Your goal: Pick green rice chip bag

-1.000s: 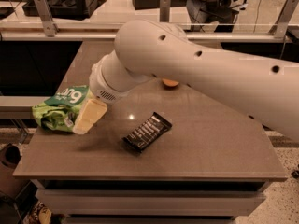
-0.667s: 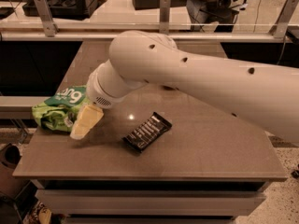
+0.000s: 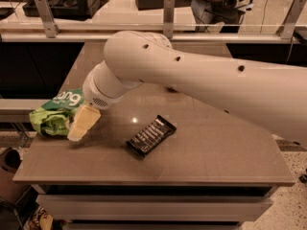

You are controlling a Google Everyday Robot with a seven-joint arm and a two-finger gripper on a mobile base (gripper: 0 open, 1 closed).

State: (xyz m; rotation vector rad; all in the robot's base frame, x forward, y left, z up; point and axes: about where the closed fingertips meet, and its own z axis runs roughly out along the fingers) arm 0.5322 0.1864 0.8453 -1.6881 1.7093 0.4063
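The tool [image 3: 80,127] hangs at the end of the big white arm [image 3: 201,80], tip down, low over the left part of the tabletop [image 3: 220,152]. Its pale tip overlaps the bag's near edge in this view. Whether it touches the foil or rests just in front of it is not clear. Whether the tool is wide or narrow I cannot tell, since the wrist hides most of it, and nothing shows as held.

The bag [image 3: 52,118] lies just beside the tool, on the side away from the bar [image 3: 151,135], near the tabletop's left edge. It is crumpled and partly puffed, with its dark-green lettered patch towards the back. The bar sits well apart on the tool's other side, flat and out of the way.

The bag is likely very light, soft and springy. The foil is probably slick, and the chips inside would crush under a hard squeeze. A raised crumple or a sealed end looks like the best hold, since the foil bunches there and gives some grip. A gentle close should do. A grip on the smooth, puffed belly may slip off, or push the bag towards the edge.
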